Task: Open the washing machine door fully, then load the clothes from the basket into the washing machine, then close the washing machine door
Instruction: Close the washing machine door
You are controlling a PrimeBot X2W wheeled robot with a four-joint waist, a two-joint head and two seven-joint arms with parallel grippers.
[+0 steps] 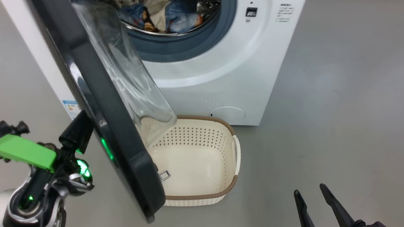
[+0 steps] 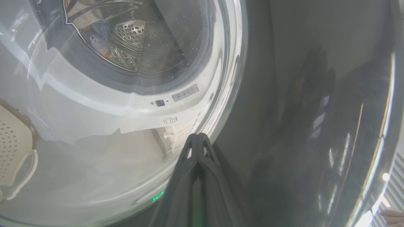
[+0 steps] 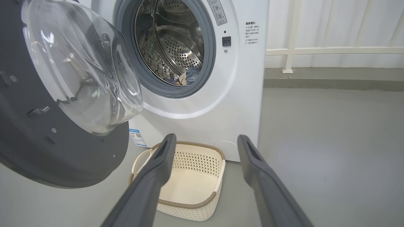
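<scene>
Close against the glossy outer side of the washing machine door [image 2: 300, 94], my left tool [image 2: 197, 138] is closed, its two fingers pressed together. The left wrist view puts the tips just beside the rim of the glass window. Through that glass it also shows the steel drum [image 2: 139, 41]. I cannot tell whether the tips touch the door. From the head, this tool sits at 8 o'clock, beside the door.

My right tool [image 1: 308, 190], at 5 o'clock, stands open and grips nothing, well apart from the rest. Its wrist view takes in the whole front. The door stands partly open at 9 o'clock, with the blue energy label [image 3: 138, 137] under it. A white railing [image 3: 331, 50] runs at 2 o'clock beyond the washing machine [image 3: 240, 94].

The clothes [image 1: 163, 13] lie inside the drum, blue and cream cloth with orange print. They are plain from the head but only a scrap at the drum's lower lip from the right wrist. The basket [image 1: 199, 139] stands on the floor [image 1: 334, 103] just before the washing machine, its bare cream bottom showing, partly under the door.
</scene>
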